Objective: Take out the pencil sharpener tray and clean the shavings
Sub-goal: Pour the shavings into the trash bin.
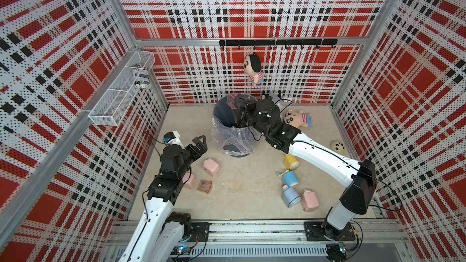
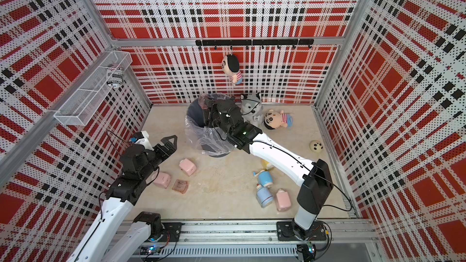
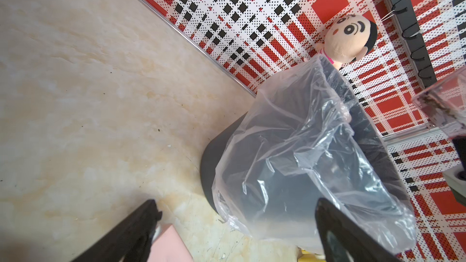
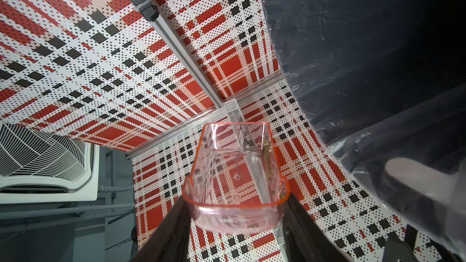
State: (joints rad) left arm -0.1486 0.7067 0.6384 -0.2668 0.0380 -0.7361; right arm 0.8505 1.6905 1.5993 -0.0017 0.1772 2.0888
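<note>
Hovering near-left over the table (image 1: 242,187), the left arm (image 1: 161,197) has its jaws spread wide and empty, a pink sharpener (image 1: 211,167) just beside them. Farther, centre: the right arm (image 1: 320,157) reaches over the bin (image 1: 223,112). Its jaws pinch the clear pink tray (image 4: 234,172) across one end, long axis running straight out from them. Shavings (image 4: 267,157) cling along one wall. Judged: the tray's mouth must turn down into the bin.

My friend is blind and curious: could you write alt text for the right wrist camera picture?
The right claw grips a clear pink tray, a few shavings clinging to one side, beside a plastic-lined black bin. Red plaid wall behind.
</note>
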